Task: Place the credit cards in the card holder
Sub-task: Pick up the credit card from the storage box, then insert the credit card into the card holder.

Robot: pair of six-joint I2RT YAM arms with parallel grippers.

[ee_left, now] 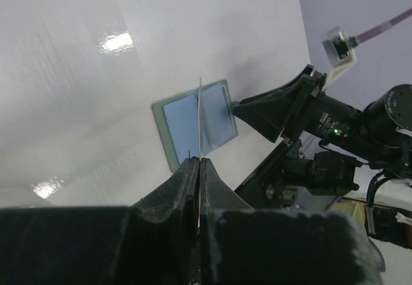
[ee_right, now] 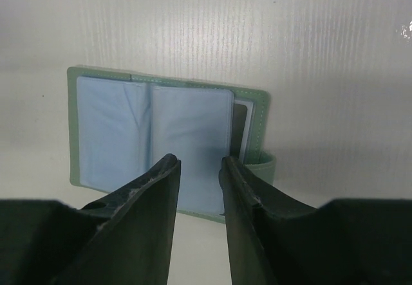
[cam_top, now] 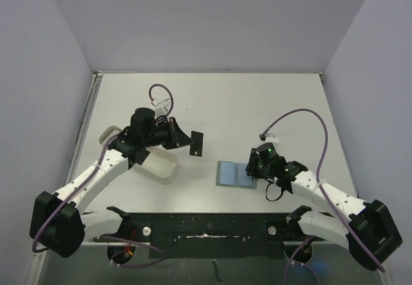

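Note:
My left gripper (cam_top: 185,139) (ee_left: 199,161) is shut on a dark credit card (cam_top: 197,143), held up above the table. In the left wrist view the card (ee_left: 200,114) shows edge-on as a thin line. The card holder (cam_top: 233,174) (ee_left: 193,124) (ee_right: 154,137) lies open on the table, green outside and light blue inside, its snap tab (ee_right: 262,166) at the right. A dark strip (ee_right: 239,130) shows under its right pocket. My right gripper (cam_top: 253,167) (ee_right: 201,159) hovers at the holder's right edge, jaws a narrow gap apart with nothing between them.
A white oblong tray (cam_top: 161,163) sits under my left arm near the table's left side. The right arm's purple cable (cam_top: 302,114) loops over the right half of the table. Grey walls stand close on both sides.

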